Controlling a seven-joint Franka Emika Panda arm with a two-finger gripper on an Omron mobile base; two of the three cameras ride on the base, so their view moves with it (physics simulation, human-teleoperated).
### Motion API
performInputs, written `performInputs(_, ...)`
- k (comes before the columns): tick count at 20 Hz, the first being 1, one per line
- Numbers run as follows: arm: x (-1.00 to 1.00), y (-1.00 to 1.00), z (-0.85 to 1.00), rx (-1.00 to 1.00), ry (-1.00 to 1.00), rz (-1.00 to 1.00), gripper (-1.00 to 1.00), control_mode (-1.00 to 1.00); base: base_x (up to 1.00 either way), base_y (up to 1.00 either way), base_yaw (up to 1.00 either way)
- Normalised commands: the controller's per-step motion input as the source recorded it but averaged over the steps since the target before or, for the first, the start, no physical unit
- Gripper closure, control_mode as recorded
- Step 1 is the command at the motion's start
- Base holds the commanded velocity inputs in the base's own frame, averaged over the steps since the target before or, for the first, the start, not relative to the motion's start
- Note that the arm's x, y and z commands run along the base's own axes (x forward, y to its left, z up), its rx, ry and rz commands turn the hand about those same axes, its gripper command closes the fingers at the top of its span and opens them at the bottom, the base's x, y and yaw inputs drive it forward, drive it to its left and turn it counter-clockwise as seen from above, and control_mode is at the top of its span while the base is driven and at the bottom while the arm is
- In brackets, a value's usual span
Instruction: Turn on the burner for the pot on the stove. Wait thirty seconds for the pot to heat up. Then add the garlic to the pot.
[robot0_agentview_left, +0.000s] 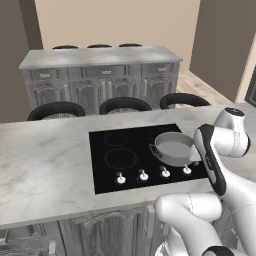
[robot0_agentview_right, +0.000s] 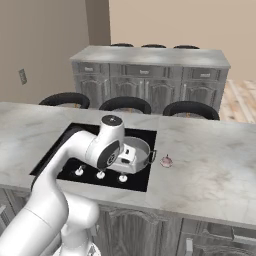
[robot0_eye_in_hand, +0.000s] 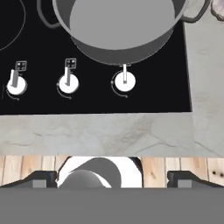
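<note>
1. We risk turning the wrong knob: the pot (robot0_agentview_left: 173, 148) overhangs the nearest one (robot0_eye_in_hand: 124, 81) at the cooktop's (robot0_agentview_left: 107, 175) front right corner.
2. Gripper (robot0_eye_in_hand: 112, 177) spread wide, empty, above the counter's (robot0_agentview_left: 45, 165) front edge.
3. Garlic (robot0_agentview_right: 166, 161) lies on marble just right of the cooktop; a careless swing could knock it.
4. Stools (robot0_agentview_left: 55, 110) and a sideboard (robot0_agentview_left: 100, 75) stand beyond.

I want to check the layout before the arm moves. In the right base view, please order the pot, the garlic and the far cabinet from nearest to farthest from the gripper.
1. The pot, on the stove directly beside the gripper.
2. The garlic, on the counter to the right of the pot.
3. The far cabinet, behind the stools, across the room.
</note>
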Motion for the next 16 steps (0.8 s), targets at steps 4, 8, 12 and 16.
performInputs(4,0.25,0.00,-0.23,0.00,-0.03,0.00,-1.00,-1.00,0.00,0.00,0.00)
performInputs(8,0.06,0.00,-0.12,0.00,-0.02,0.00,-1.00,-1.00,0.00,0.00,0.00)
performInputs(12,0.00,-0.01,-0.22,0.00,0.00,0.00,-1.00,-1.00,0.00,0.00,0.00)
performInputs(16,0.01,0.00,-0.23,0.00,-0.01,0.00,-1.00,-1.00,0.00,0.00,0.00)
